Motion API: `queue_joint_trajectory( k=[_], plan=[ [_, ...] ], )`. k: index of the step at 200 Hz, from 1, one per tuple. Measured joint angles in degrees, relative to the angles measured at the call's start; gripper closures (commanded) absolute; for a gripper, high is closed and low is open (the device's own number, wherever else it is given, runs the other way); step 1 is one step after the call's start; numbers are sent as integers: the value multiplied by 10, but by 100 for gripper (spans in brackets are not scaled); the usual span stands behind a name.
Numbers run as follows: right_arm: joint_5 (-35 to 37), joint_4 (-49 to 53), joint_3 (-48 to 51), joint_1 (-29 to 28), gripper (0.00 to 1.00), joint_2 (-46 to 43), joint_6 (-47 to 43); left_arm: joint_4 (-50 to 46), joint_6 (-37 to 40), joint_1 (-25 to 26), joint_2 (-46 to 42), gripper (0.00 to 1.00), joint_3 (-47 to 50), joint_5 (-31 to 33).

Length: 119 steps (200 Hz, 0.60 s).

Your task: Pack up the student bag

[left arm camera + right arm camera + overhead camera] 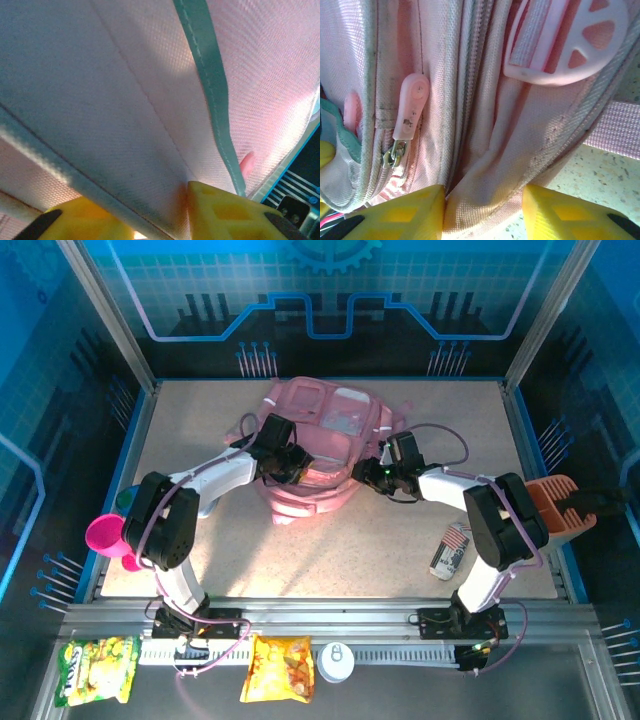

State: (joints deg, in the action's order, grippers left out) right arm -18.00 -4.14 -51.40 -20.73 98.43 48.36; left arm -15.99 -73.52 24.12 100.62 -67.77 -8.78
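Top view. One student bag, pink, lies on the desk with its pale front panels facing up. Its long axis runs from the near edge toward the far edge, leaning slightly right at the far end; I cannot tell which end is the top. The left claw is at the bag's left flank and the right claw at its right flank. Left of the bag there are pink cups, two as far as I can tell. Right of the bag lie one orange scoop-like thing and one small striped packet. Nearer than the bag, past the desk edge, are two snack bags and one white round lid.

Left wrist. Bag fabric lies close overhead, crossed by one teal trim strip. A fold drops between the yellow fingers. I cannot tell whether it is pinched.

Right wrist. The bag's side shows one zip pull and one pale buckle. A fold sits between the fingers, touching this one. I cannot tell whether it is clamped.
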Motion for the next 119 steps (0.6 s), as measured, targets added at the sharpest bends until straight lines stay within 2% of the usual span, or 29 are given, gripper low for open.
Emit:
queue_joint_trajectory(
  k=[26,44,79,119],
  plan=[
    [14,12,1,2,52,-33,-11,-3,5,0,0,95,-3,2],
    [21,13,1,9,50,-63,-21,-5,17,-3,-4,100,-3,2],
    [21,28,-20,34,43,-76,-46,-18,46,-13,-25,100,-14,-2],
    [5,45,-84,58,40,-37,-76,-32,76,-32,-41,100,-32,-28]
  ],
)
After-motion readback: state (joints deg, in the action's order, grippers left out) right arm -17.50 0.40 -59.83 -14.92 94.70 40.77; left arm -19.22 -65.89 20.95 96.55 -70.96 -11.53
